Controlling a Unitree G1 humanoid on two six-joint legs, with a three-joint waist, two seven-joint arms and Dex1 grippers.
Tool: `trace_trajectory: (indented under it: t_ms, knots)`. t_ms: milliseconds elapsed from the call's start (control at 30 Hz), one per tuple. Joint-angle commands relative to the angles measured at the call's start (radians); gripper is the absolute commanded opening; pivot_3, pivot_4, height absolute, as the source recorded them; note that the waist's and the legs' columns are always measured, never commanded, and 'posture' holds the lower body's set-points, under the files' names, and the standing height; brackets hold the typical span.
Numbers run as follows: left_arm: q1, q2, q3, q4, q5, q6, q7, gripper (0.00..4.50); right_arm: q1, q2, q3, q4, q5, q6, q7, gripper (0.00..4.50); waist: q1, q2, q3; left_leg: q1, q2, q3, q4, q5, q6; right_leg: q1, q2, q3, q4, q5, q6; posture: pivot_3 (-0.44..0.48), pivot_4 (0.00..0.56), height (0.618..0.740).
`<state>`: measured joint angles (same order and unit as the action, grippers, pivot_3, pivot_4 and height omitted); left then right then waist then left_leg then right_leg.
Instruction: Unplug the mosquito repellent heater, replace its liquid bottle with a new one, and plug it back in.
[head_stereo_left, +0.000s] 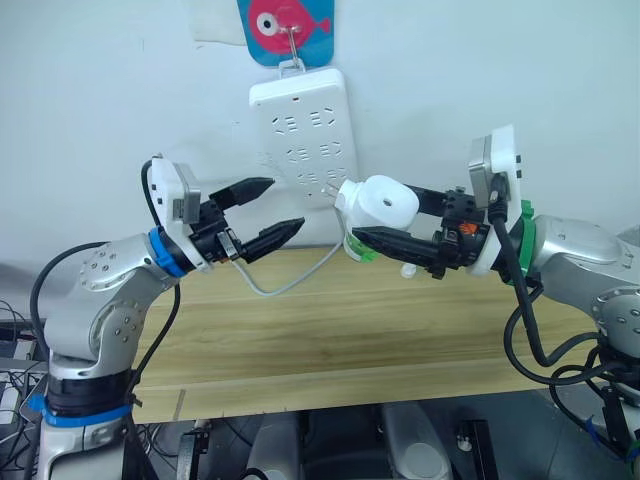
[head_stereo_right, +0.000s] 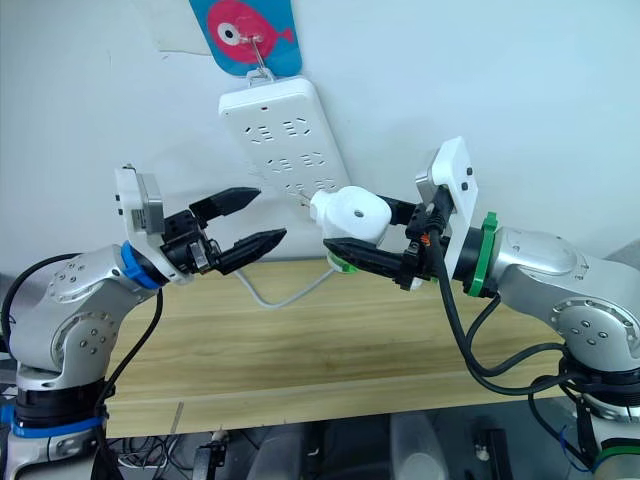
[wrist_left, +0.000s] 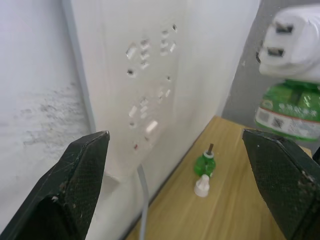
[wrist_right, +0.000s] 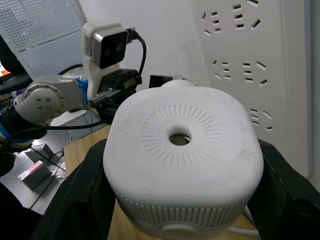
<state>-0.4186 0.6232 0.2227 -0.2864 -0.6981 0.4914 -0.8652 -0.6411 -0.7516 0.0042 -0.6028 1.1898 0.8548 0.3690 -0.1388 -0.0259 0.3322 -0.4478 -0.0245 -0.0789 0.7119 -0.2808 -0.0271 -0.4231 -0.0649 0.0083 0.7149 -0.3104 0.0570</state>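
While the mosquito repellent heater (head_stereo_left: 378, 206) is held in the air just right of the power strip (head_stereo_left: 303, 135) hanging on the far wall, its prongs are seen pointed toward the strip's lower right edge, close to it but apart. It is gripped by the right end effector (head_stereo_left: 385, 215), whose fingers are clenched on its sides, with the green bottle (wrist_left: 288, 108) seen beneath it. The left end effector (head_stereo_left: 275, 208) is held released, fingers spread wide, with nothing between them, in front of the strip's lower left. Open room is left over the bare wooden tabletop (head_stereo_left: 350, 340). A small green bottle (wrist_left: 205, 162) and a white cap (wrist_left: 201, 185) are seen standing near the tabletop's far edge.
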Motion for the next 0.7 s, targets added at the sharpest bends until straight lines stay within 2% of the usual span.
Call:
trace_trajectory:
  t_ms: [33,433,700]
  knots:
    - [-0.032,-0.003,-0.01,0.032,0.023,-0.049,-0.021,4.49,0.0,-0.003,-0.026,-0.041,0.002,0.008,0.003,3.07,-0.001,0.0,0.0,0.0,0.0,0.0,0.0,0.0,0.0,0.0,0.0,0.0,0.0,0.0,0.0,-0.248,0.261,0.74]
    - [-0.118,-0.027,-0.047,0.166,0.076,-0.126,-0.068,4.49,0.014,-0.018,-0.039,-0.075,-0.032,0.034,-0.007,3.07,-0.003,0.0,0.0,0.0,0.0,0.0,0.0,0.0,0.0,0.0,0.0,0.0,0.0,0.0,0.0,-0.288,0.258,0.74]
    - [-0.159,-0.05,-0.075,0.23,0.089,-0.15,-0.111,4.49,0.013,-0.016,-0.047,-0.083,-0.02,0.05,-0.046,3.07,-0.029,0.0,0.0,0.0,0.0,0.0,0.0,0.0,0.0,0.0,0.0,0.0,0.001,0.0,0.0,-0.315,0.265,0.74]
